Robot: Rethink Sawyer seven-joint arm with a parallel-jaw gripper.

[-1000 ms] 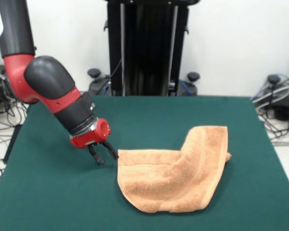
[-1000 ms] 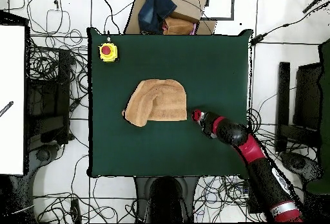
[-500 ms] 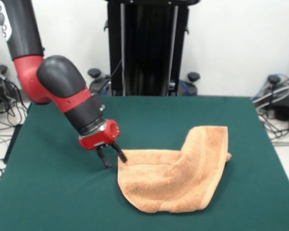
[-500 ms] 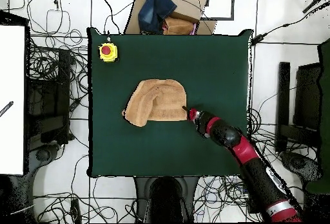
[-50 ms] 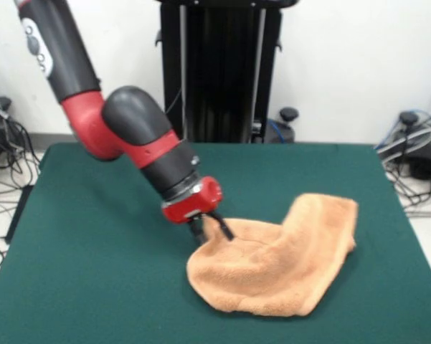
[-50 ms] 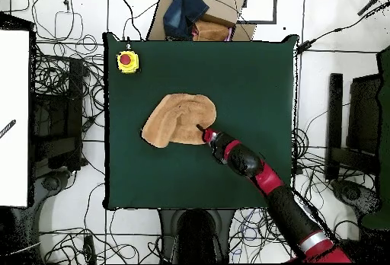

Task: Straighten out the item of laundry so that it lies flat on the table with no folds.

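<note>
The item of laundry, an orange-tan towel (image 5: 272,272), lies bunched and folded over itself on the green table (image 5: 86,279), right of centre in the front view. In the overhead view the towel (image 6: 175,119) sits left of the table's (image 6: 251,71) middle. My gripper (image 5: 212,233) is tilted down at the towel's left edge, and its dark fingers (image 5: 225,229) stand apart with the towel's edge rising between them. From above, the gripper (image 6: 201,130) touches the towel's lower right edge. The towel's label is hidden.
A yellow box with a red button (image 6: 127,62) stands on the table's corner, upper left in the overhead view. A cardboard box with blue cloth (image 6: 199,14) sits beyond that edge. Cables lie on the floor around the table.
The arm has swung across to the towel. Its gripper went from beside the towel's edge onto it, and the towel has been pushed along the table and bunched up more.
</note>
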